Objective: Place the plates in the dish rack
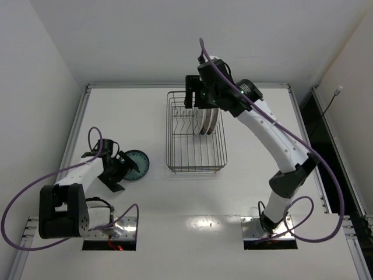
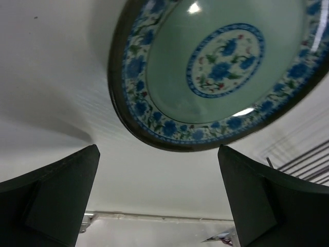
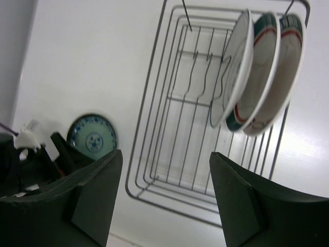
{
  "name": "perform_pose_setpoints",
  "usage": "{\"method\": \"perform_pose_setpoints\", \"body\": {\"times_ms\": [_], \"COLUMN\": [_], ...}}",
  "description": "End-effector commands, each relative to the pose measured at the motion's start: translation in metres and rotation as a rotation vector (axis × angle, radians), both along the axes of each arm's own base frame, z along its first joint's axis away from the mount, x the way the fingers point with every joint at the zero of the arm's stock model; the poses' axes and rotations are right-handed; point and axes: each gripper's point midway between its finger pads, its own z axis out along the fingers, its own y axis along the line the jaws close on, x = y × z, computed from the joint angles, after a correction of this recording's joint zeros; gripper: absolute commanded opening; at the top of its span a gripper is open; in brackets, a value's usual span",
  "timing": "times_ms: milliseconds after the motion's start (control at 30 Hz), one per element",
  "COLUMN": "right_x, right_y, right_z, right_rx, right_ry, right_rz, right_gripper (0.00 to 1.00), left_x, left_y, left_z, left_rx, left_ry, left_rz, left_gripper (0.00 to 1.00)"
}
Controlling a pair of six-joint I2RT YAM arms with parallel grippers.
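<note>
my left claw (image 2: 158,170) is wide open and empty, its dark fingers either side of the near rim of the teal plate (image 2: 221,67), not yet around it. the plate lies flat on the white table (image 1: 233,192), well apart from the rack (image 1: 175,158). it looks like glazed ceramic: stiff, glossy enough to throw glare, with blue flowers round a dished centre and a dark raised lip. i judge it light for its size but slick and brittle, so a hard knock on wire could chip it. lying flat, only the lip offers a hold. i would pinch there, one finger on top and one slid under, then tip it upright.

my right claw (image 3: 164,159) hangs over the rack's far end, fingers apart, nothing between them. three plates stand on edge there among the thin dark prongs: a ringed plate (image 3: 231,72) and two banded plates (image 3: 272,72), leaning close together.
</note>
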Motion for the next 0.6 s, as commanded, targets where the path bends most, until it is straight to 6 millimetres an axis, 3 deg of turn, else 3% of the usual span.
{"method": "perform_pose_setpoints", "body": {"times_ms": [0,33,67,200,300,333,433,533,567], "right_x": [-0.023,-0.027,-0.034,-0.048,-0.053,-0.055,-0.057,-0.057,-0.058], "right_y": [-0.006,-0.009,-0.015,-0.027,-0.043,-0.050,-0.062,-0.068,-0.068], "right_z": [-0.013,-0.018,-0.008,-0.002,-0.016,-0.016,-0.028,-0.031,-0.035], "right_rx": [-0.010,-0.017,-0.002,-0.005,-0.068,-0.090,-0.123,-0.128,-0.134], "right_ry": [0.046,0.055,0.035,0.027,0.034,0.029,0.062,0.070,0.077], "right_rz": [0.066,0.066,0.066,0.072,0.045,0.034,0.021,0.010,0.011], "right_gripper": [0.66,0.66,0.66,0.66,0.66,0.66,0.66,0.67,0.67], "left_x": [0.014,0.013,0.017,0.019,0.038,0.039,0.051,0.057,0.057], "left_y": [0.001,0.002,0.002,0.008,0.011,0.009,0.010,0.010,0.007], "left_z": [-0.004,-0.007,-0.008,-0.018,-0.019,-0.021,-0.021,-0.026,-0.029], "left_rx": [-0.030,-0.024,-0.029,-0.010,0.000,-0.012,-0.019,-0.041,-0.057], "left_ry": [-0.030,-0.030,-0.035,-0.015,-0.079,-0.065,-0.087,-0.078,-0.064], "left_rz": [0.117,0.129,0.144,0.181,0.152,0.148,0.112,0.077,0.060], "left_gripper": [1.00,1.00,1.00,0.95,0.73,0.58,0.36,0.25,0.12]}}
